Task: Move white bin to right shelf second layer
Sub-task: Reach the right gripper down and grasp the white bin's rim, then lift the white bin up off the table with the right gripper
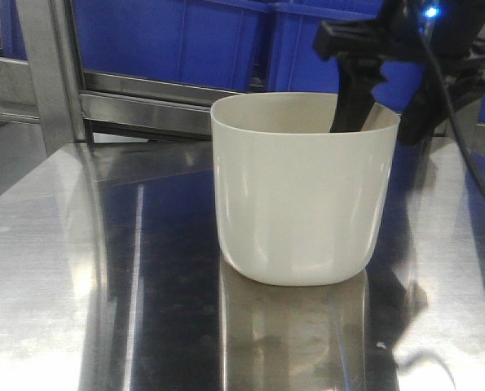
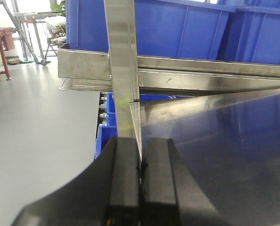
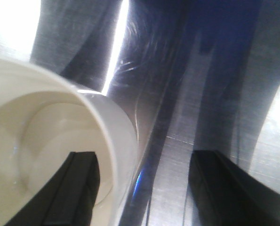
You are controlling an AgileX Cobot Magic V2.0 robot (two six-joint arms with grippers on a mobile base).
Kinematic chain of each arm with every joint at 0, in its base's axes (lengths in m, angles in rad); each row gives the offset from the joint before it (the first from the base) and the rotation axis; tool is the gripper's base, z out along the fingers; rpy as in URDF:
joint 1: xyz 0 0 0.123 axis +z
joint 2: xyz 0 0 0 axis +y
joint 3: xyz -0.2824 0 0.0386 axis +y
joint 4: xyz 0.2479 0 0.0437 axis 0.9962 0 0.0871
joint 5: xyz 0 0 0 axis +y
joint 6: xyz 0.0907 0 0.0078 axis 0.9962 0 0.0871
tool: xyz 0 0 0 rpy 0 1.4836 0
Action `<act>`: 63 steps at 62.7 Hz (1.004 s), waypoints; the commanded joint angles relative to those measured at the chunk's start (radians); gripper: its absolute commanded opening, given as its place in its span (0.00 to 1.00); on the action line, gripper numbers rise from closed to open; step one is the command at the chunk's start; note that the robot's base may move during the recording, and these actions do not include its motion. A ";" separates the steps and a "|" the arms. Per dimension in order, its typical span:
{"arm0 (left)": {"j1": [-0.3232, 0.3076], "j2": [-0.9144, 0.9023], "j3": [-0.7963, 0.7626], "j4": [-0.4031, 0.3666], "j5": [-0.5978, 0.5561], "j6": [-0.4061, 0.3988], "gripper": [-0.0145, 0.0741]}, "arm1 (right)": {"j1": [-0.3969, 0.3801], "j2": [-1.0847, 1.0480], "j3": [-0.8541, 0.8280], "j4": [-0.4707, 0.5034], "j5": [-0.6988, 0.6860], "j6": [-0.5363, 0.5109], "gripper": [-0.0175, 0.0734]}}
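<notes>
white bin (image 1: 303, 191) upright on steel tabletop (image 1: 79, 277), blue crates (image 1: 169, 37) behind at 12 o'clock. right gripper (image 3: 147, 188) spread, straddling bin wall at its 1 o'clock rim (one finger inside). left gripper (image 2: 140, 188) fingers pressed together, at tabletop edge.

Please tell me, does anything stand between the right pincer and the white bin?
Nothing visible does. The open right pincer straddles the wall of the white bin: one finger is inside the bin, the other is outside, over the steel tabletop.
</notes>
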 commanded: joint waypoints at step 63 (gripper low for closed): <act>-0.003 -0.014 0.037 -0.005 -0.085 -0.004 0.26 | -0.006 -0.350 0.009 -0.072 -0.370 -0.012 0.26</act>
